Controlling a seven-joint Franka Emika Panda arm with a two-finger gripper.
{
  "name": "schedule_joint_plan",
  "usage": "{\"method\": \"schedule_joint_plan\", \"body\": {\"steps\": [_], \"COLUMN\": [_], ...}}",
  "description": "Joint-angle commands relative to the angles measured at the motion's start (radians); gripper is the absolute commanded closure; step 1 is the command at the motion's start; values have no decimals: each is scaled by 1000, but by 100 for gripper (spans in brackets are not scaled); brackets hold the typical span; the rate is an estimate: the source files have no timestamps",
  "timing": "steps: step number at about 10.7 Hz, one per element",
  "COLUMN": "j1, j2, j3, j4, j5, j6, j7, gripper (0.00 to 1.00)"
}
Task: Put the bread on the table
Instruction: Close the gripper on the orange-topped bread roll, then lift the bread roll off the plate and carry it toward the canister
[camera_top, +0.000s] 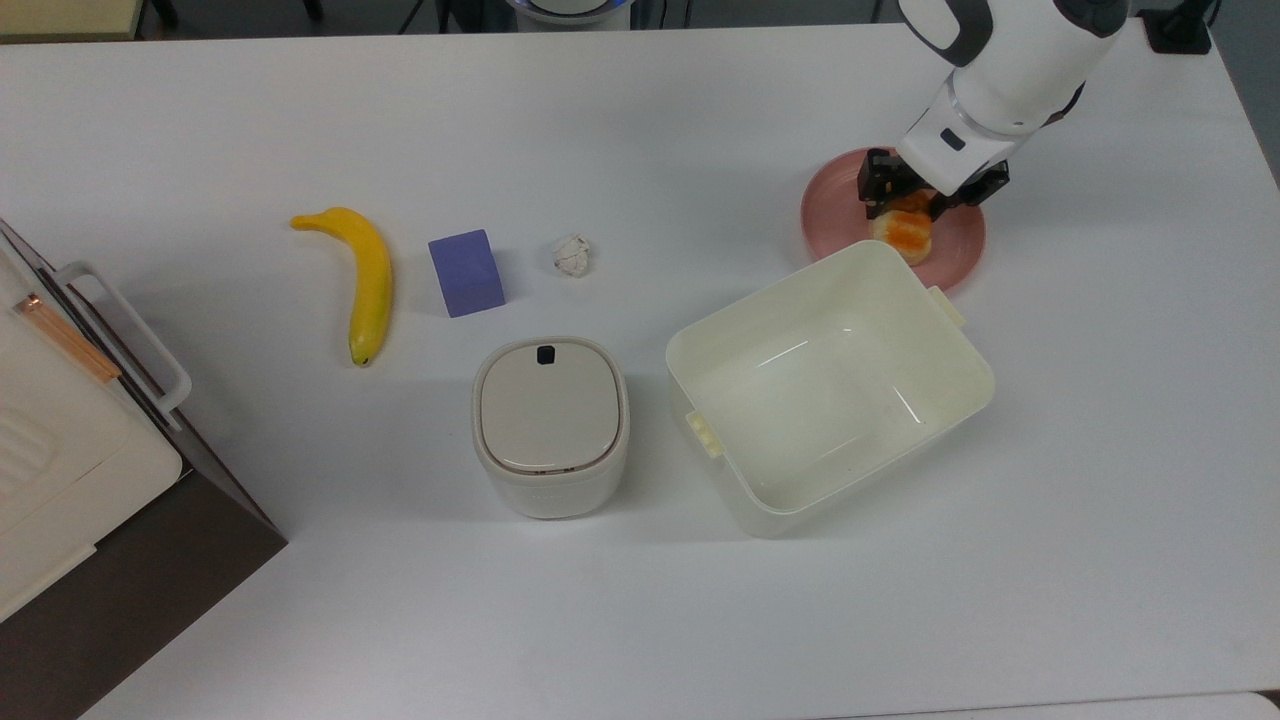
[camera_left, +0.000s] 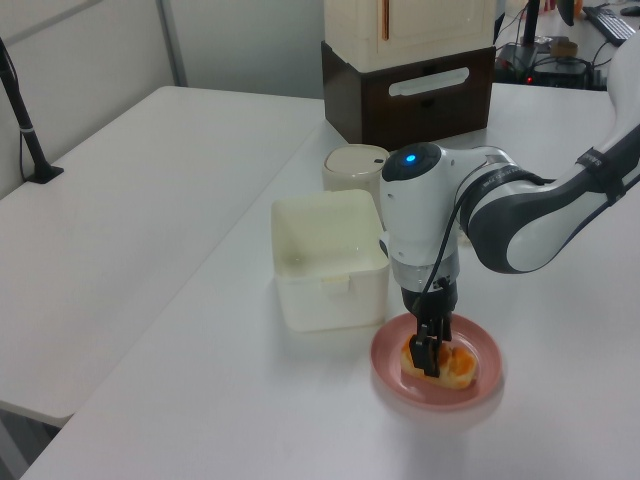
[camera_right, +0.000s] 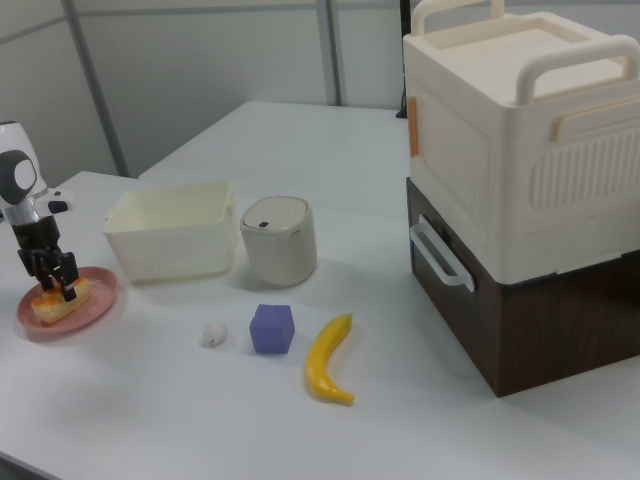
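Bin: your open cream plastic tub (camera_top: 830, 385) sits nearest the table's front edge in the top view, empty.
Canister: the lidded cream container (camera_top: 549, 427) stands just beside it.
Bread: the orange-glazed loaf-shaped roll (camera_top: 905, 233) lies on the round pink plate (camera_top: 830, 215) (touching the tub's far corner).
Gripper: your black two-finger gripper (camera_top: 908, 196) is down on the roll, fingers closing in on its two sides.
Table: the white matte tabletop (camera_top: 1100, 500) also carries a yellow banana (camera_top: 366, 280), purple block (camera_top: 466, 272) and white paper ball (camera_top: 572, 254), well apart from the plate.

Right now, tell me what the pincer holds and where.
The pincer straddles the bread near its far end on the pink plate; a closed grip cannot be told.
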Motion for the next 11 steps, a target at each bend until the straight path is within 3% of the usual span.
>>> {"method": "schedule_joint_plan", "body": {"steps": [1, 2, 4, 6, 8, 10, 11], "j1": [8, -11, -48, -158, -280, -373, -400], "j2": [-21, -42, -117, -164, -173, -156, -156], "j3": [-23, -24, -27, -27, -29, -29, -29], "j4": [-5, -5, -28, -27, -39, -43, -59], "j5": [-12, -12, -11, -8, -14, -41, -46], "j6": [15, 6, -67, -194, -203, -201, -197], "j7": [9, -9, -134, -335, -448, -496, -502], "gripper": [91, 94, 91, 87, 59, 7, 0]}}
